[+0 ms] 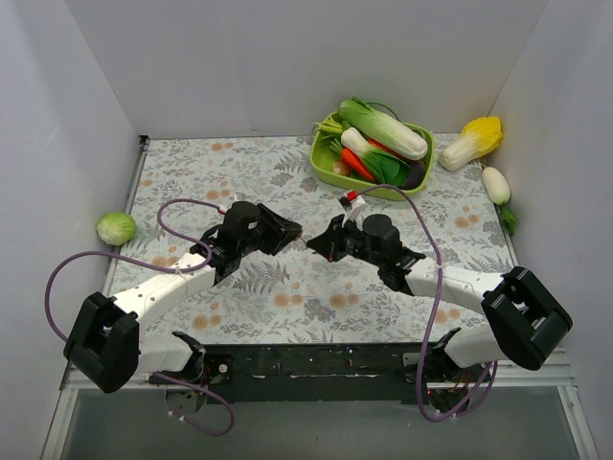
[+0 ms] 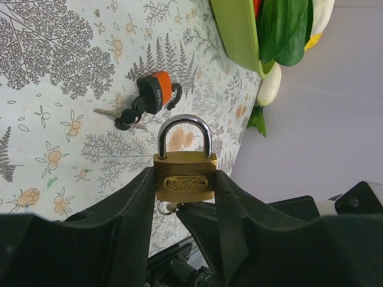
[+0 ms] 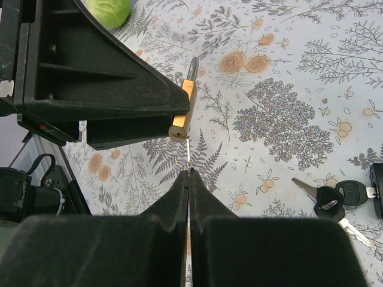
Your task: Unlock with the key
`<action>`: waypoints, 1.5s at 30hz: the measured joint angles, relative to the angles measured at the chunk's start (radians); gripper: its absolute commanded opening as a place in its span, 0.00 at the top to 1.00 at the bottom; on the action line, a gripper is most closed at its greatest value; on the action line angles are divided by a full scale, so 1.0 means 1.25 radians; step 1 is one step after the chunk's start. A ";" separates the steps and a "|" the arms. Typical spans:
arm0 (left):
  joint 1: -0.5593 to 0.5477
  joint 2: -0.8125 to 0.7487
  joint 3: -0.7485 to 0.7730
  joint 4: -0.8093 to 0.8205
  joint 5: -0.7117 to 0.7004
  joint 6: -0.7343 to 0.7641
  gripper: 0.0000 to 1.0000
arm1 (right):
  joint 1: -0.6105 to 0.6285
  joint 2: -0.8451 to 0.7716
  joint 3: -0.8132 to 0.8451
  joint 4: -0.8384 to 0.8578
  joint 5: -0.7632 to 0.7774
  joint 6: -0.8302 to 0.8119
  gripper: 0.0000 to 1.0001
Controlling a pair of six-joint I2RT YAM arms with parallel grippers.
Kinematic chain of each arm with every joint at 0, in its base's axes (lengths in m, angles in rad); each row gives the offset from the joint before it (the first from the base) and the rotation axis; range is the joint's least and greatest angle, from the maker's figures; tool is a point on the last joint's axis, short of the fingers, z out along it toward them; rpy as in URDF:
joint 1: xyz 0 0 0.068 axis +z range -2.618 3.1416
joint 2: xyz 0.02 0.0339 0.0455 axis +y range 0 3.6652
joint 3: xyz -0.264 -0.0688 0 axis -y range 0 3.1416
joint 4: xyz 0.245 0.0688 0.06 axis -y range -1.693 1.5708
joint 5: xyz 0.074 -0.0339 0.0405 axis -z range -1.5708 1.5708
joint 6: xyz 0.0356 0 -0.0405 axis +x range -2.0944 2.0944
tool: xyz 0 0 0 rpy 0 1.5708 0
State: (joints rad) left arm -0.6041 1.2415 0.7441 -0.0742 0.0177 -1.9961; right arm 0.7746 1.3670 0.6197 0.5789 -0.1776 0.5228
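At the middle of the leaf-patterned surface (image 1: 239, 172), seen from above, each arm folds outward to a black elbow at a near corner. From there its white forearm runs in toward the centre, so the left gripper (image 1: 290, 234) and the right gripper (image 1: 319, 243) meet nose to nose. What lies between them is too small to tell here. A lime-green plastic tray (image 1: 324, 161) of toy vegetables stands just beyond the right wrist, and a round green toy cabbage (image 1: 115, 227) lies near the left edge. In the left wrist view the jaws are closed on the body of a brass padlock (image 2: 184, 177), with one black finger (image 2: 134, 203) pressed to each side. Its silver shackle is seated in the body and points away from the wrist. Beyond it on the surface lies an orange-and-black lock (image 2: 155, 94). Just beside that are small black-headed keys (image 2: 125, 118), their heads plastic and their blades short and silver, well apart from both grippers. In the right wrist view the jaws are pressed together on a thin silver key (image 3: 188, 156), seen edge-on with its head hidden between the fingers. Its tip meets the underside of the brass padlock, which is clamped in the left jaws. The black-headed keys lie on the surface off to the right.
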 measured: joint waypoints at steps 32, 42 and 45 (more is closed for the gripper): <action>0.000 -0.004 0.000 0.000 -0.001 -0.001 1.00 | 0.000 -0.018 -0.001 -0.003 -0.011 0.019 0.99; 0.000 -0.006 -0.001 0.001 -0.001 -0.001 1.00 | 0.000 0.002 0.000 -0.003 -0.018 0.020 0.99; 0.000 -0.007 -0.004 0.002 -0.001 -0.001 1.00 | 0.000 0.002 0.000 -0.003 -0.021 0.020 0.99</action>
State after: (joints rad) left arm -0.6044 1.2324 0.7387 -0.0723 0.0166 -1.9972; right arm 0.7746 1.3689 0.6193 0.5747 -0.2043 0.5476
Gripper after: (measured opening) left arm 0.390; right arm 0.021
